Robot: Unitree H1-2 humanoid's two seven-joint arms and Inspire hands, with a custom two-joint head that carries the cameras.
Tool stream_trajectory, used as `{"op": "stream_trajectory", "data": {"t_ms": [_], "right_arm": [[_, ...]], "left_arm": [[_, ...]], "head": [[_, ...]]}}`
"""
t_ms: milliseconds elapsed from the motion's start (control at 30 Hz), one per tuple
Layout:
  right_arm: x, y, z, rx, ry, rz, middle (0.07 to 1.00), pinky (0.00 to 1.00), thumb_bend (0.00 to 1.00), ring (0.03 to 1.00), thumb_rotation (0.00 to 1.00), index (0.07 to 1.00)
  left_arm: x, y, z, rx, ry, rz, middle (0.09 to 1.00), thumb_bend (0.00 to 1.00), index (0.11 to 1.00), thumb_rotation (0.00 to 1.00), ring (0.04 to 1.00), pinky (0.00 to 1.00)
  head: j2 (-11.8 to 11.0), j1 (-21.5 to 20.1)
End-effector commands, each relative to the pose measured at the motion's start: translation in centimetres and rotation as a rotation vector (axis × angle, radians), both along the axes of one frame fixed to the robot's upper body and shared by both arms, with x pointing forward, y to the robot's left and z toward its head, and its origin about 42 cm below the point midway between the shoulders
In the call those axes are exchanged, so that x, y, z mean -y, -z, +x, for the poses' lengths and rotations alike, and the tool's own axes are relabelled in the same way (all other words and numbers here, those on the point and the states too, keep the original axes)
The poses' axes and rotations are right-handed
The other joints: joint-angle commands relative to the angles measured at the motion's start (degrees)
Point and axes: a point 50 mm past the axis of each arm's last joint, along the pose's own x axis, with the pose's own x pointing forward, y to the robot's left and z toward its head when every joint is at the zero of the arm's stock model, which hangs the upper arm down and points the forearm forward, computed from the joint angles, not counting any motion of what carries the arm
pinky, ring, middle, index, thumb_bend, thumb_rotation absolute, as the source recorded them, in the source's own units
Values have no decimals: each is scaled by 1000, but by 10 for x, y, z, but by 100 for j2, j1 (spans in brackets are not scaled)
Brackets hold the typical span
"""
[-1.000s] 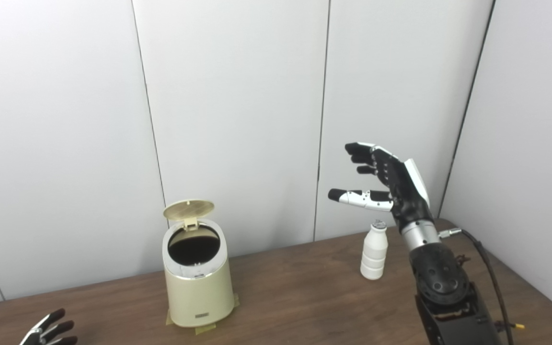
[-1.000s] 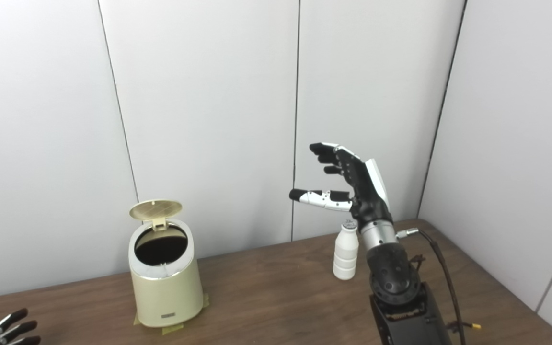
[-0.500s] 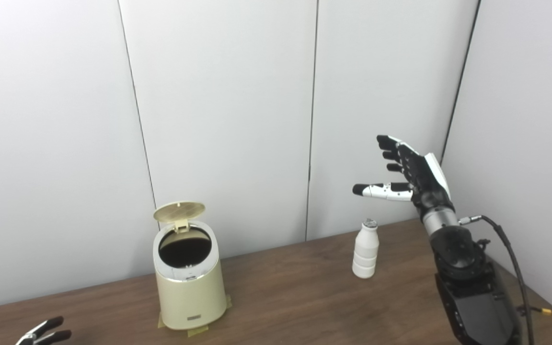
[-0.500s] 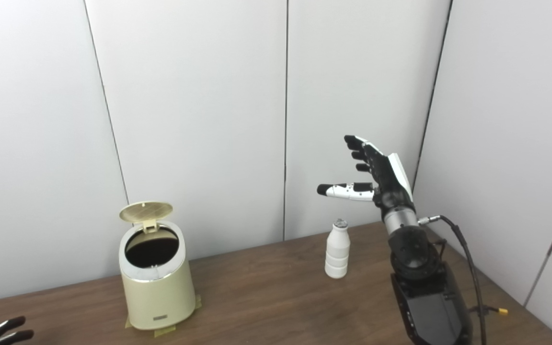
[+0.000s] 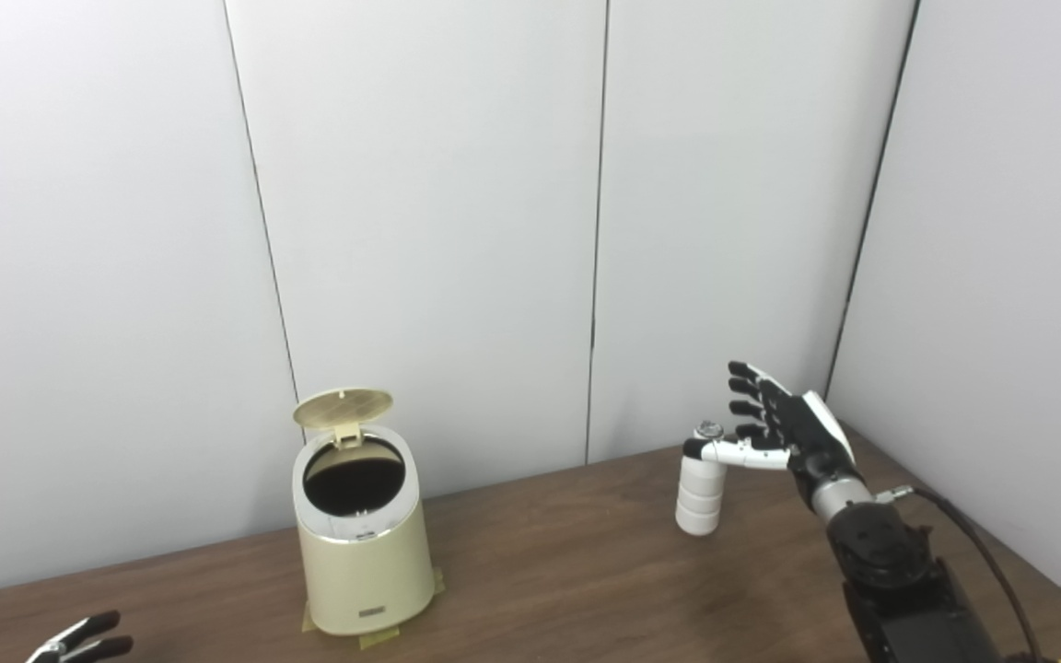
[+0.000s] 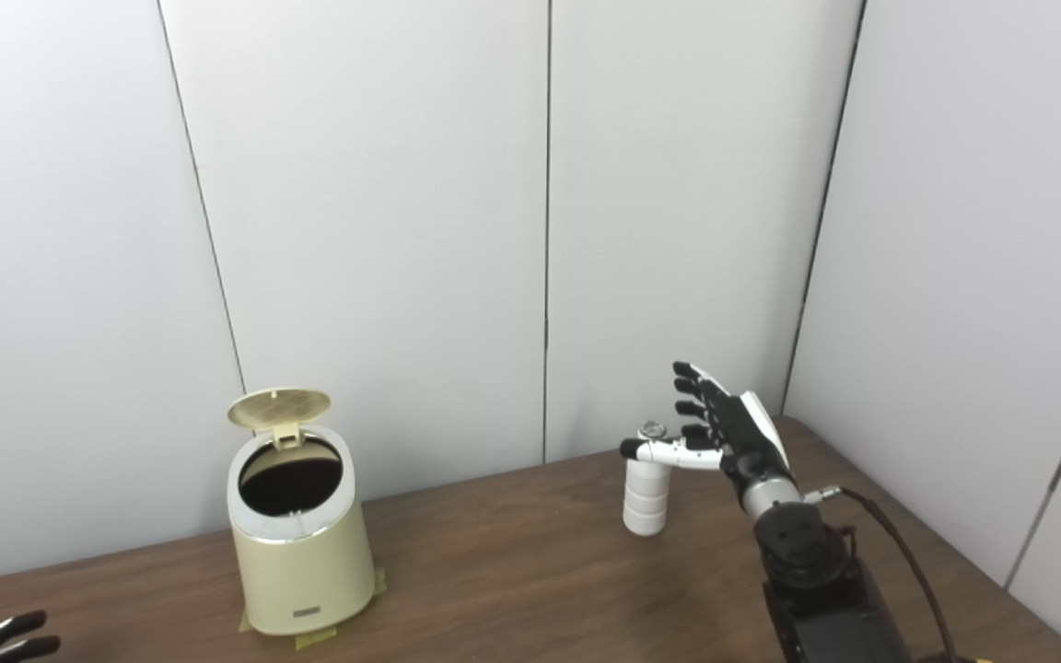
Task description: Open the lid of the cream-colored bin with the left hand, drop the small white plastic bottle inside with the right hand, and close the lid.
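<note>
The cream-colored bin [image 5: 363, 551] stands on the wooden table [image 5: 567, 571] at the left, taped down at its base. Its round lid [image 5: 343, 407] is tipped up at the back and the dark mouth shows. The small white plastic bottle [image 5: 701, 488] stands upright at the right. My right hand [image 5: 775, 431] is open right beside the bottle's top, with its thumb across the front of the neck and its fingers spread to the bottle's right. Only the fingertips of my left hand [image 5: 79, 637] show at the bottom left corner, spread and holding nothing.
White wall panels [image 5: 438, 230] run close behind the table, and a side wall [image 5: 1000, 276] closes in on the right. A black cable [image 5: 973, 543] trails from my right forearm near the table's right edge.
My right hand has come down from above the bottle to the level of its neck, still open. The bin, lid and bottle have not moved; the camera shifted slightly.
</note>
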Motion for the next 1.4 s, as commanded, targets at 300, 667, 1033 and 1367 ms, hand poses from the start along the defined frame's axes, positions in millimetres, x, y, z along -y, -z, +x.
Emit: {"op": "stream_trajectory", "data": {"t_ms": [300, 667, 1033, 1367], "right_arm": [[15, 13, 6, 49, -45, -4, 934, 820, 896, 874, 250, 933], [17, 34, 14, 57, -48, 74, 910, 783, 915, 859, 200, 894], [4, 40, 21, 101, -4, 89, 842, 743, 843, 810, 98, 830], [-8, 40, 27, 130, 9, 82, 813, 701, 791, 775, 32, 805]], "left_arm": [[0, -25, 11, 82, 17, 37, 697, 788, 773, 118, 616, 451], [0, -25, 11, 80, 23, 35, 706, 776, 772, 116, 622, 452], [2, -25, 11, 77, 23, 48, 698, 786, 763, 140, 607, 433], [1, -23, 11, 69, 31, 35, 708, 763, 776, 87, 620, 464]], "head": [[17, -7], [40, 14], [80, 34], [115, 40]]}}
